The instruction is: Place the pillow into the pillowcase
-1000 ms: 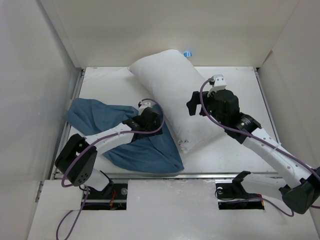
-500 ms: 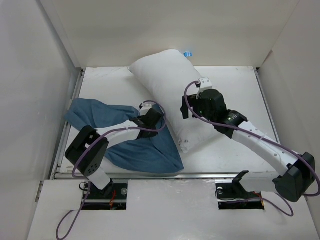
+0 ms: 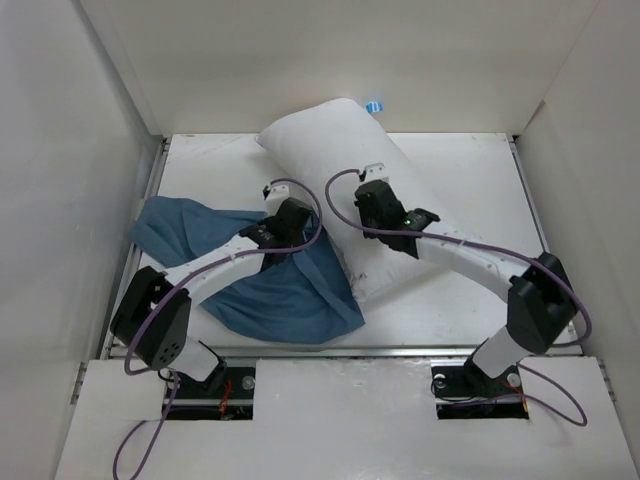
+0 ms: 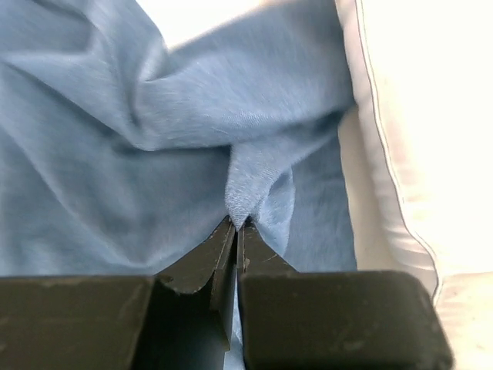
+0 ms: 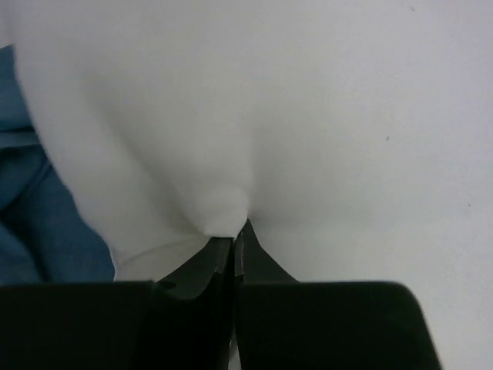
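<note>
One plump white pillow [image 3: 322,150] touches wrinkled blue pillowcase [image 3: 280,302].

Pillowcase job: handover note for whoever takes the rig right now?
Left gripper: shut, pinching a raised fold of the pillowcase.
Right gripper: shut, pinching a tuck of the pillow fabric.
Layout: the pillow lies diagonally on the table, from far centre to near centre. The pillowcase lies crumpled on its left, touching its near end.
Done: each arm has a grip on its item.
Left to do: the pillow is entirely outside the case, and no open mouth shows. Find and open the mouth, then feed the pillow in.
</note>
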